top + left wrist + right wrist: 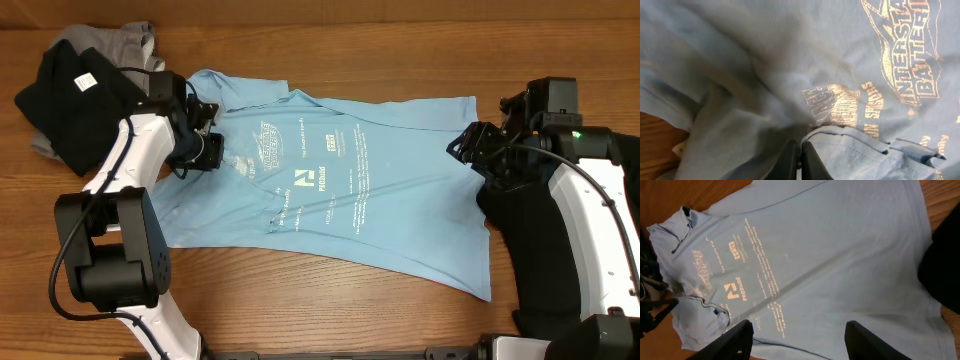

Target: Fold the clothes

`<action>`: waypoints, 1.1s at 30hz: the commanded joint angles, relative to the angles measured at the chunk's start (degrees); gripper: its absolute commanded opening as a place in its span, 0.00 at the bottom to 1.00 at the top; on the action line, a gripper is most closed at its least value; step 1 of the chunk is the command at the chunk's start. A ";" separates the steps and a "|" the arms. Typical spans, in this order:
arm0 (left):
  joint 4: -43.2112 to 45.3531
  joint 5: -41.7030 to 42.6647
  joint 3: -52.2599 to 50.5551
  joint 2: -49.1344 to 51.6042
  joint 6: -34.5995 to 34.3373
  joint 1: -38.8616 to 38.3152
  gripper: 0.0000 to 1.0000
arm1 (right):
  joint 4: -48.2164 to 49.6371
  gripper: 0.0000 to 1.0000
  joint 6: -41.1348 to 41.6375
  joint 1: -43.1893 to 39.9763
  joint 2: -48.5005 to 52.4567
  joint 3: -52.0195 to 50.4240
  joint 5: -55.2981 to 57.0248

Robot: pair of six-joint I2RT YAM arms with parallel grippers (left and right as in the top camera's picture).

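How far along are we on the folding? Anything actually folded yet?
Done: the light blue shirt lies spread out on the table, with no fold made. In hand: the left tool is shut on a pinch of its fabric near the printed logo; the right tool hangs open at the opposite edge. Left: every fold of this shirt, plus the black and grey pile beside it.

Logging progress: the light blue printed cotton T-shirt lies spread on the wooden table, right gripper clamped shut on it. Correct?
No: the right gripper is open, jaws apart above the light blue printed cotton T-shirt and gripping nothing, as the right wrist view shows. The rest stands.
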 commanded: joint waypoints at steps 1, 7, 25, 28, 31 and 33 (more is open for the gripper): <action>0.02 -0.35 -0.68 0.74 -0.02 0.00 0.04 | 0.39 0.63 -0.20 -0.42 -0.90 1.16 -0.13; -5.70 -0.83 0.98 -0.22 -1.03 0.61 0.04 | 0.35 0.63 -0.20 -0.42 -0.90 1.16 0.66; -21.62 -2.32 3.69 -21.00 -3.91 7.58 0.04 | -9.18 0.62 11.89 -10.21 1.62 -3.28 15.65; -22.69 -2.32 3.69 -21.66 -3.91 7.56 0.04 | -10.62 0.57 11.72 -12.11 2.32 -6.91 14.99; -23.82 -2.47 3.69 -21.68 -4.09 7.56 0.04 | -10.58 0.56 11.67 -12.33 2.36 -11.50 13.66; -24.44 -4.52 3.69 -21.70 -5.66 7.56 0.04 | -10.56 0.56 11.67 -12.33 2.36 -14.60 12.98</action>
